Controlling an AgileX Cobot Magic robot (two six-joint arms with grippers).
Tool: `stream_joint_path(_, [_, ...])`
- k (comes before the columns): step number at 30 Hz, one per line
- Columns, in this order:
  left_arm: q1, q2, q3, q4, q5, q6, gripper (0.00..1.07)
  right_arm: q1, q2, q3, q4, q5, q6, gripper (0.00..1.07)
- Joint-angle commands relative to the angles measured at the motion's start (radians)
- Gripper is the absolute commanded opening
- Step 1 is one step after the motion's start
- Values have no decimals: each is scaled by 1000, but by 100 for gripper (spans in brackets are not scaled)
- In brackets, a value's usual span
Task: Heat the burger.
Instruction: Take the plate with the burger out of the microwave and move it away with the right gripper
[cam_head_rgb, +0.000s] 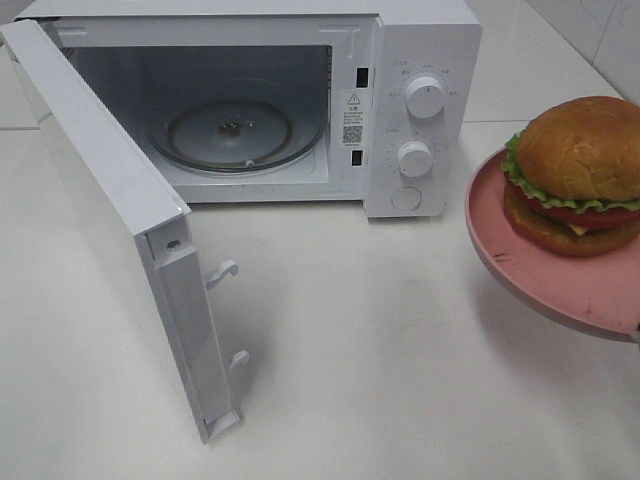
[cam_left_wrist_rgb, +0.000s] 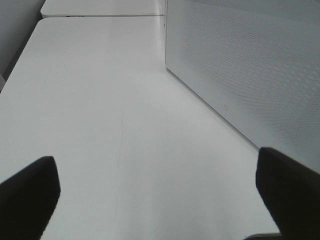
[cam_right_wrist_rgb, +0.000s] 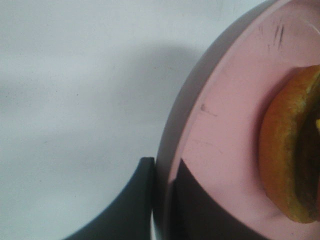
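The burger (cam_head_rgb: 578, 160), with a brown bun, green frill and red layer, sits on a pink plate (cam_head_rgb: 520, 255) held in the air at the right, beside the microwave (cam_head_rgb: 420, 100). In the right wrist view my right gripper (cam_right_wrist_rgb: 162, 165) is shut on the rim of the plate (cam_right_wrist_rgb: 220, 130), one finger on each side, and the burger (cam_right_wrist_rgb: 287, 150) lies close by. The microwave door (cam_head_rgb: 110, 200) stands wide open, showing the glass turntable (cam_head_rgb: 235, 135) inside. My left gripper (cam_left_wrist_rgb: 157, 185) is open and empty above the white table; it does not show in the exterior view.
The open door reaches toward the front left of the white table (cam_head_rgb: 380, 340). Two knobs (cam_head_rgb: 425, 97) and a button are on the microwave's right panel. A white perforated panel (cam_left_wrist_rgb: 250, 65) stands next to the left gripper.
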Motion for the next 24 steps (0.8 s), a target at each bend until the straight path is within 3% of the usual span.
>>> stream_joint_path(1, [1, -6, 0, -3, -14, -5, 101, 1, -13, -9, -76, 2, 66, 0])
stream_joint_path(24, [1, -6, 0, -3, -14, -5, 101, 1, -9, -71, -156, 250, 709, 0])
